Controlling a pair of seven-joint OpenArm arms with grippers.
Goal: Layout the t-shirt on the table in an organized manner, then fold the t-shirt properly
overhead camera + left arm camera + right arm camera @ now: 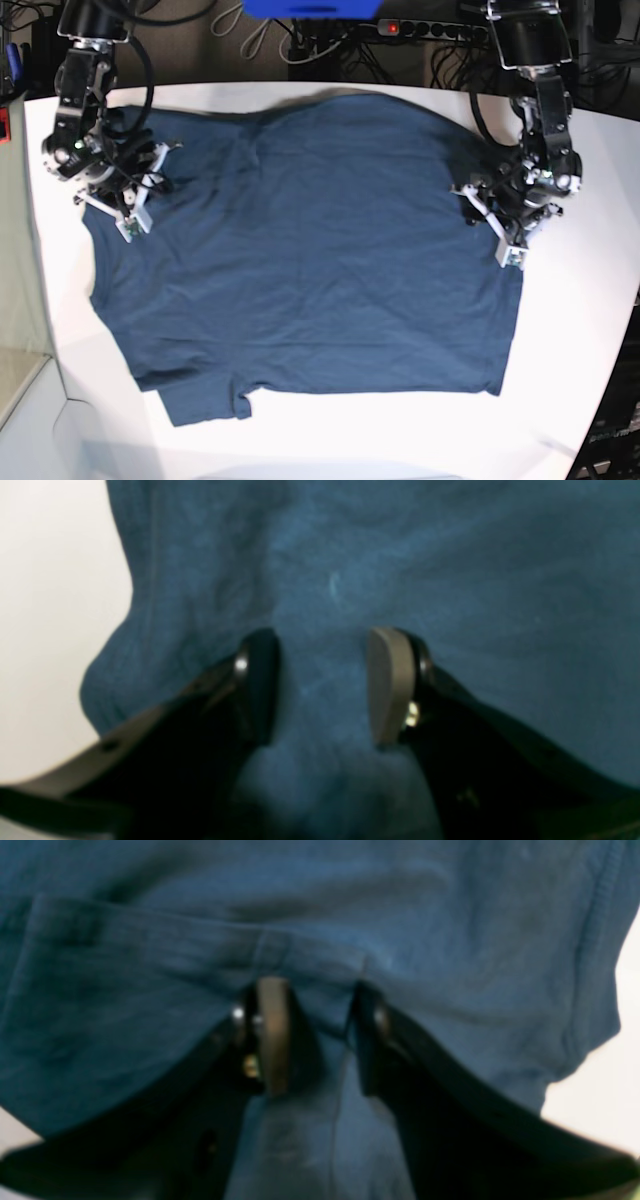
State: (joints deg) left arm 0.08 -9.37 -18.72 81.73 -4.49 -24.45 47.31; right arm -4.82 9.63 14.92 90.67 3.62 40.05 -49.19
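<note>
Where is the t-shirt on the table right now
In the base view the t-shirt lies spread across the middle of the table, between the left gripper at its right edge and the right gripper at its left edge.

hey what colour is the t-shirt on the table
The t-shirt is plain dark navy blue, with no pattern showing. The base view shows it best.

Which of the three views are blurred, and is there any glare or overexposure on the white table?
Left wrist view: soft all over, the t-shirt weave smeared, the fingers unsharp, the table nearly blown out to white. Right wrist view: equally blurred, the hem fold and fingers hazy, the table corner washed out. Base view: sharp, evenly lit, only mild brightness on the table.
</note>
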